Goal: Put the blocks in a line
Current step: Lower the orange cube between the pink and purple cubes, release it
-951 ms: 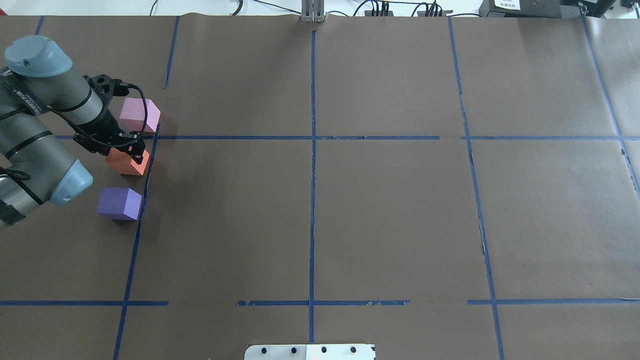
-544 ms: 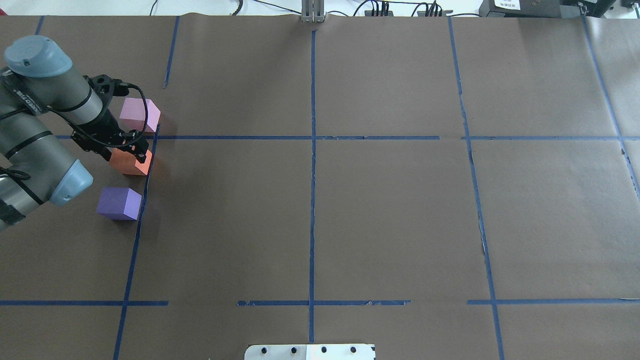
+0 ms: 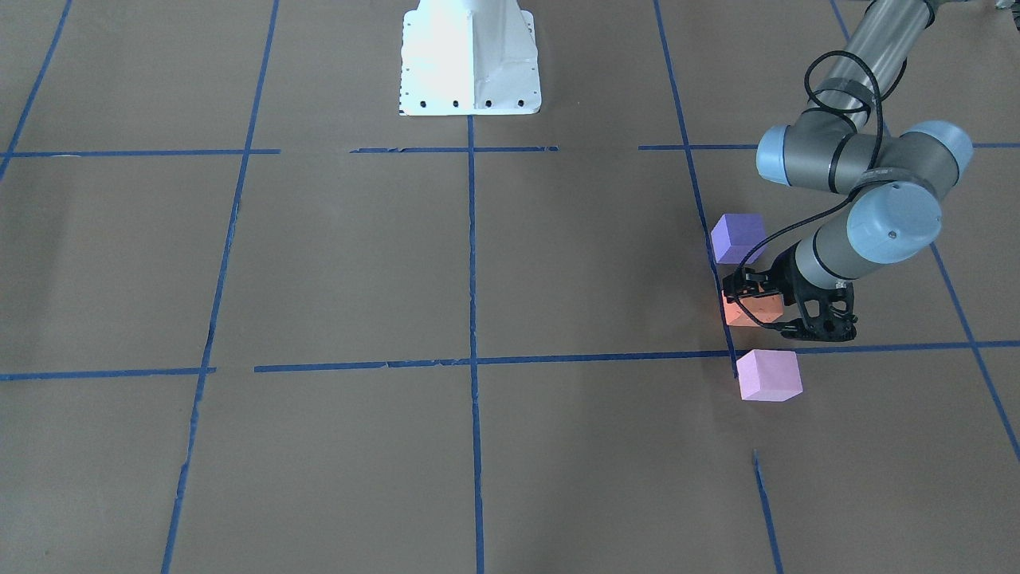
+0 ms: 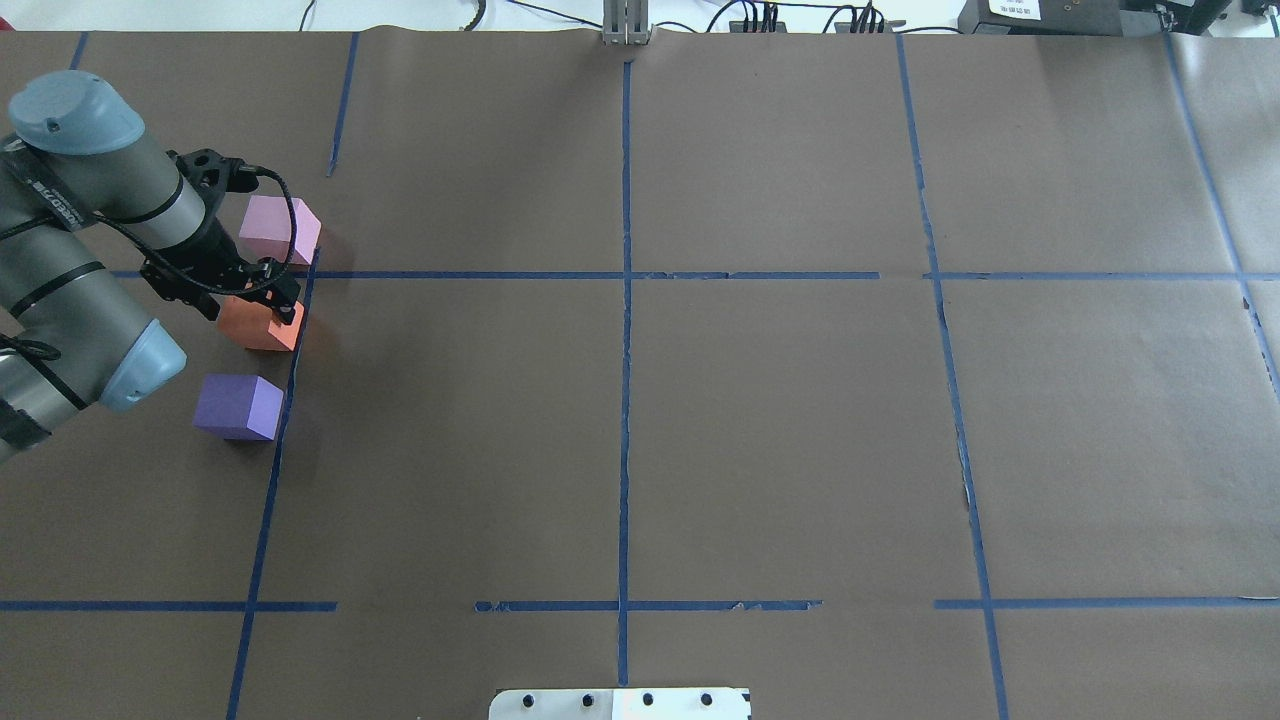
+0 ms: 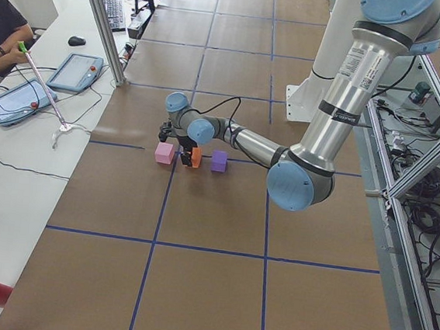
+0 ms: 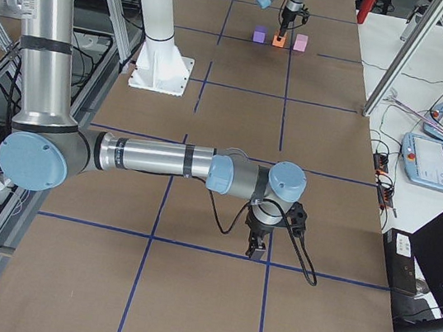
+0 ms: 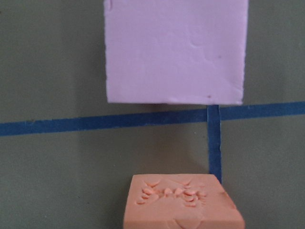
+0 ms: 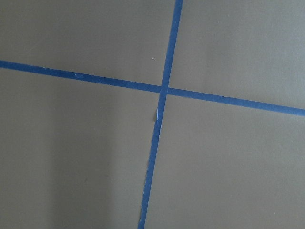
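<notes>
Three foam cubes lie close together near a blue tape line on the table's left side: the light pink-lilac block (image 4: pixel 277 228) farthest from me, the orange block (image 4: pixel 260 326) in the middle, and the dark violet-purple block (image 4: pixel 238 405) nearest. My left gripper (image 4: pixel 256 304) straddles the orange block and is wide open, low at the table. In the front-facing view the gripper (image 3: pixel 771 308) covers part of the orange block (image 3: pixel 747 312). The left wrist view shows the orange block (image 7: pixel 181 202) below the pink block (image 7: pixel 175 50). My right gripper (image 6: pixel 257 251) hovers over bare paper; I cannot tell whether it is open or shut.
Brown paper with a grid of blue tape lines (image 4: pixel 625 300) covers the table. The white robot base (image 3: pixel 470 60) stands at the near middle edge. A side bench with tablets (image 5: pixel 73 71) and cables runs along the far edge.
The left gripper has opened and the orange block has shifted slightly right. The block has turned to sit squarer to the tape line. The pink and purple blocks have not moved.
</notes>
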Available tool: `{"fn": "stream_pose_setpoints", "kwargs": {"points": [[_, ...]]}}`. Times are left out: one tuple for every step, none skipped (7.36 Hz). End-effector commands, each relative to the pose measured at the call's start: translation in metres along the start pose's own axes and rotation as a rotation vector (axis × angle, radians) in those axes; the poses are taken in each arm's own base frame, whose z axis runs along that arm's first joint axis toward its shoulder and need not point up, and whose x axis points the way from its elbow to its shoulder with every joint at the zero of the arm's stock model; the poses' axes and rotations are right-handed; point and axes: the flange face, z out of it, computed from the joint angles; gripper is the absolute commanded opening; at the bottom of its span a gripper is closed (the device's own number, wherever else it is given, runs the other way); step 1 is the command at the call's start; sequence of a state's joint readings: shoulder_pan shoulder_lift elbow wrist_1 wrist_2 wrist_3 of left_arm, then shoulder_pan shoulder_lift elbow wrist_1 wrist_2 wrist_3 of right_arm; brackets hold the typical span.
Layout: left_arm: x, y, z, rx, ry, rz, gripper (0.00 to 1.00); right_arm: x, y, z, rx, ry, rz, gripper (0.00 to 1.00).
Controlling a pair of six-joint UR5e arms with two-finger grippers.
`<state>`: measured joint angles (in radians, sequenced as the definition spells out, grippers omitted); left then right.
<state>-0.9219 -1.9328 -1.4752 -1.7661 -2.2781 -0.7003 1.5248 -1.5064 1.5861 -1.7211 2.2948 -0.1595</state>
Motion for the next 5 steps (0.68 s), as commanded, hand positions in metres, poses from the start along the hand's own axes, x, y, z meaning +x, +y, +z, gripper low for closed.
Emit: {"fn": "stream_pose_setpoints", "kwargs": {"points": [[0.008, 0.002, -0.010, 0.014, 0.015, -0.040, 1.00, 0.000, 0.000, 0.000, 0.000, 0.000, 0.000, 1.00], [0.007, 0.002, -0.011, 0.014, 0.015, -0.041, 1.00, 0.000, 0.000, 0.000, 0.000, 0.000, 0.000, 1.00], [0.006, 0.002, -0.011, 0.014, 0.016, -0.043, 1.00, 0.000, 0.000, 0.000, 0.000, 0.000, 0.000, 1.00], [0.010, 0.002, -0.019, 0.026, 0.022, -0.039, 1.00, 0.000, 0.000, 0.000, 0.000, 0.000, 0.000, 1.00], [0.010, 0.004, -0.022, 0.027, 0.021, -0.041, 1.00, 0.000, 0.000, 0.000, 0.000, 0.000, 0.000, 1.00]]}}
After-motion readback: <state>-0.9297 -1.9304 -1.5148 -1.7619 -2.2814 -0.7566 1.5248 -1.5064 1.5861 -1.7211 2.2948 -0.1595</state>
